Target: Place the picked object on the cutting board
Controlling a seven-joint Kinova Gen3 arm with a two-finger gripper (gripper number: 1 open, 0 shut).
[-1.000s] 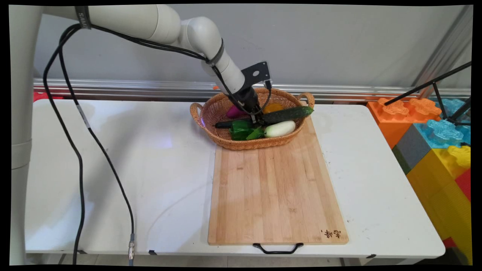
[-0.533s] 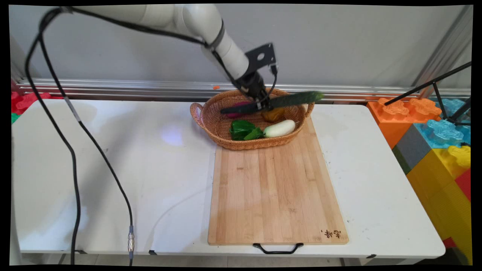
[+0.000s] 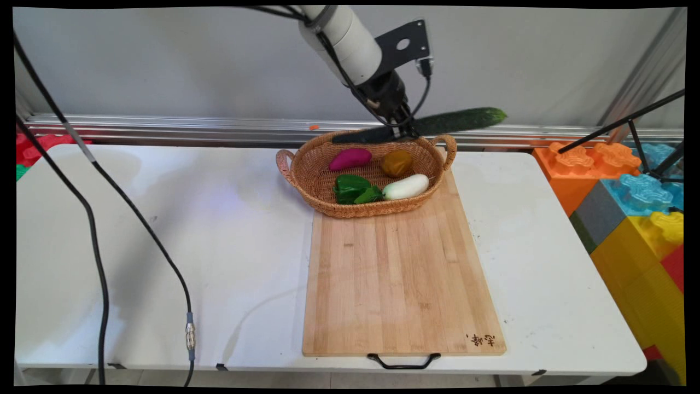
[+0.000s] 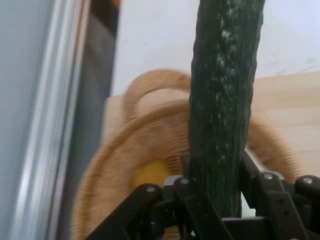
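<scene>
Cucumber (image 3: pixel 437 122) level, clamped in gripper (image 3: pixel 403 123), arm slanting down above basket (image 3: pixel 328 205)

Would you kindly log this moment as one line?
black two-finger gripper: shut on long dark green cucumber | above woven wicker basket | bamboo cutting board: bare

My black gripper (image 3: pixel 402 121) clamps dark green cucumber (image 3: pixel 459 120) (pale speckles, bumpy), frame top centre. Tan woven basket (image 3: pixel 306 169): purple eggplant (image 3: pixel 350 158), green pepper (image 3: pixel 350 187), white radish (image 3: pixel 406 187). Pale wood board (image 3: pixel 399 284).
</scene>
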